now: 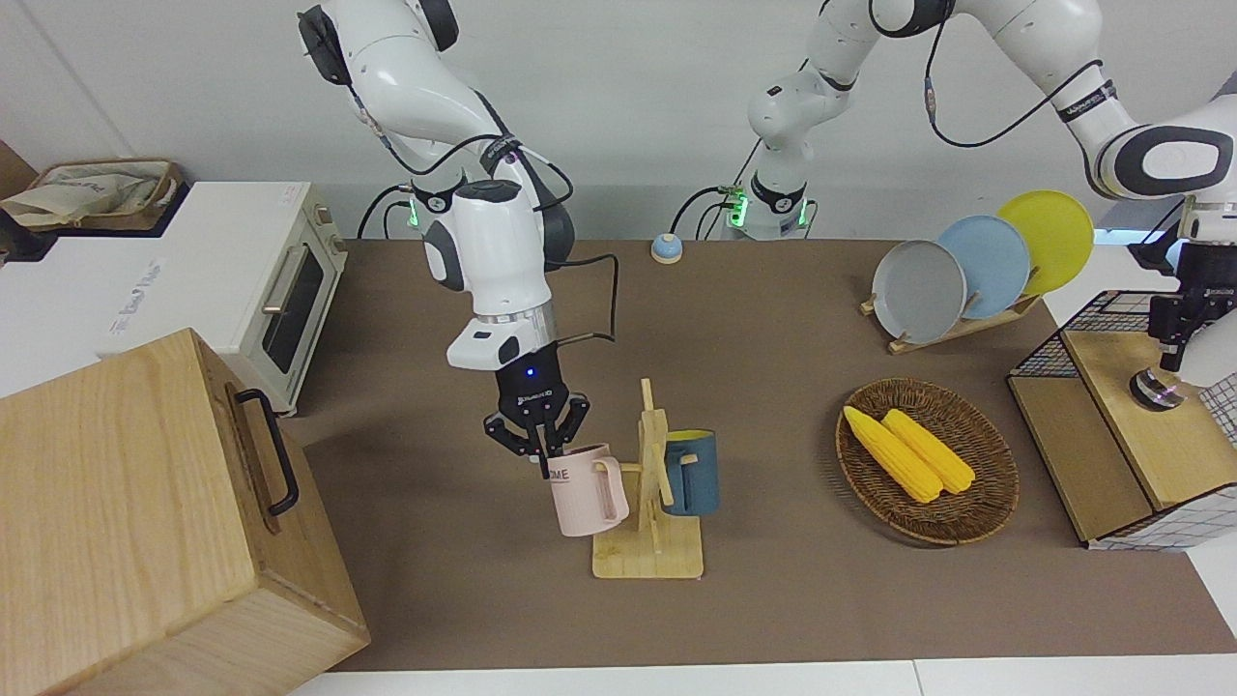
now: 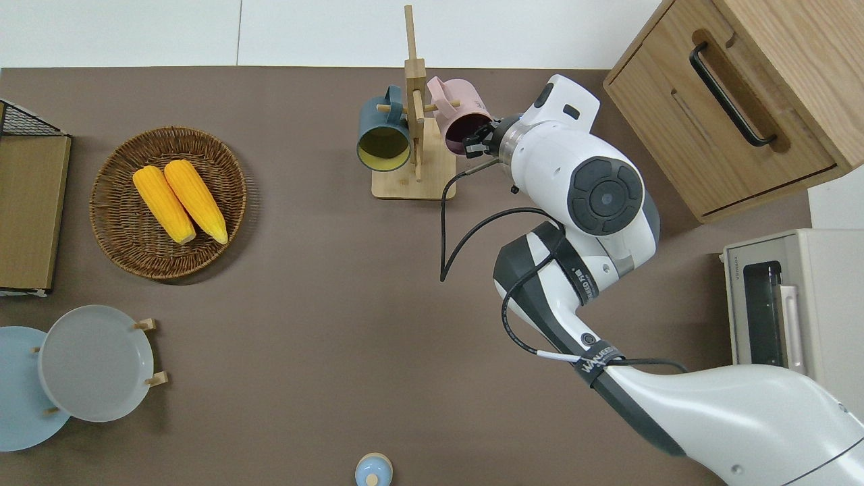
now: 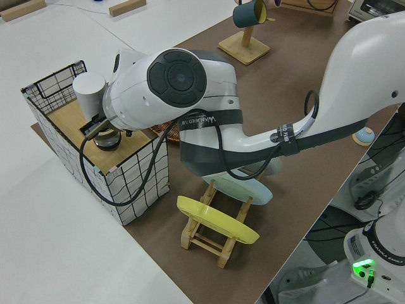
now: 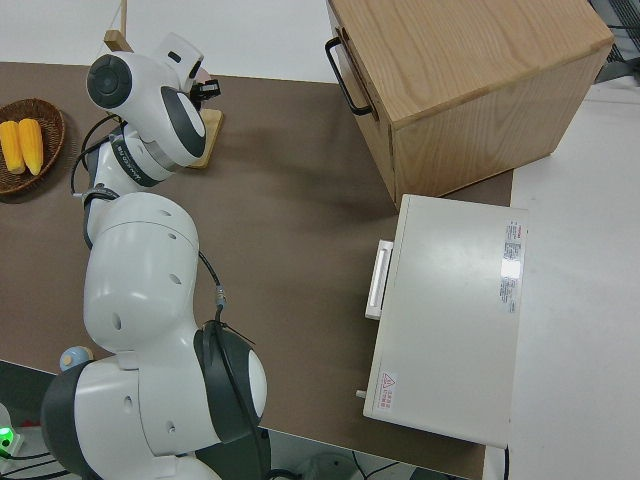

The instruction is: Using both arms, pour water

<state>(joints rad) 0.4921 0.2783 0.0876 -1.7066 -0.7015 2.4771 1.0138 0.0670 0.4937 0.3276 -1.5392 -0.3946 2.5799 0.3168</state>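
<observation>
The right end effector [image 1: 537,447] is closing its fingers on the rim of the pale pink ceramic mug [image 1: 588,491], which is hanging by its handle on a peg of the light wooden mug stand [image 1: 649,493]. The mug is tilting, with its mouth turning toward the robots. On the opposite peg of the same stand, a dark blue mug with a yellow inside [image 1: 692,472] is hanging, just beside the upright post.

The stand is sitting near the edge of the brown surface [image 1: 773,599] that is farthest from the robots. Toward the right arm's end, a large light wooden box with a black handle [image 1: 145,522] is standing near the pink mug, leaving only a narrow open strip there. Nearer to the robots, the surface is lying bare and wide.

The left end effector [image 1: 1174,362] is hanging over a wooden board on a black wire basket [image 1: 1140,425], at a small white cylinder with a round base [image 1: 1157,389]; I cannot tell how its fingers are standing. Between the basket and the stand, a round woven wicker basket [image 1: 928,459] is holding two yellow corn cobs [image 1: 908,451].
</observation>
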